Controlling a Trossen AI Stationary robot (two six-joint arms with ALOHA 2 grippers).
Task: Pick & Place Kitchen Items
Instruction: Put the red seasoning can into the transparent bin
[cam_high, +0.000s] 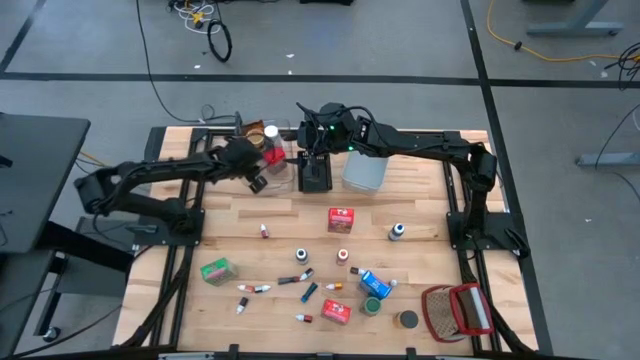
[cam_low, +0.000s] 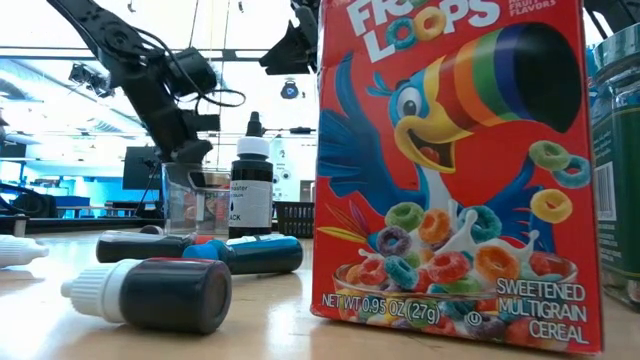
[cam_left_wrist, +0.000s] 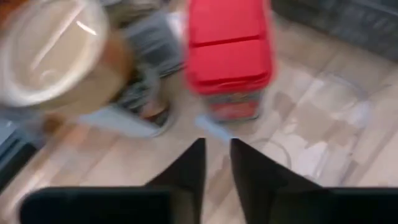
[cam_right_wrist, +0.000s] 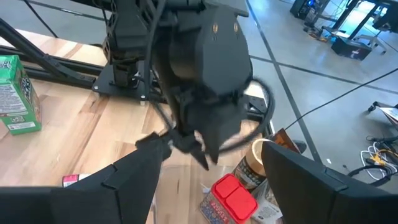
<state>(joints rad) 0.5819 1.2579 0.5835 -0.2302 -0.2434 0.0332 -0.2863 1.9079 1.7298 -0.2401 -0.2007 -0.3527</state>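
Two dark robot arms meet over the far edge of a wooden table (cam_high: 420, 215), where a clear bin (cam_high: 272, 165), a black bin (cam_high: 316, 172) and a grey-blue bin (cam_high: 363, 172) stand in a row. The left gripper (cam_left_wrist: 214, 155) hangs above the clear bin with its two fingers drawn close, a narrow gap between them and nothing in it; below it in the bin lie a red-lidded container (cam_left_wrist: 229, 59) and a tan jar with a pale lid (cam_left_wrist: 53, 56). The right gripper (cam_right_wrist: 208, 168) hovers just beside, over the black bin, its fingers spread wide and holding nothing. Most kitchen items lie scattered over the near half of the table: a red box (cam_high: 341, 220) near the middle, a green carton (cam_high: 216, 270) toward the left, a blue box (cam_high: 374, 285) and a second red box (cam_high: 336, 312), which the low view shows is a cereal box (cam_low: 450, 170), toward the front. A red-and-white wire basket (cam_high: 457, 311) sits at the front right corner. A small white-capped bottle (cam_high: 397, 232) stands right of the middle red box, and tiny food-colouring tubes (cam_high: 255, 288) lie strewn among the boxes.
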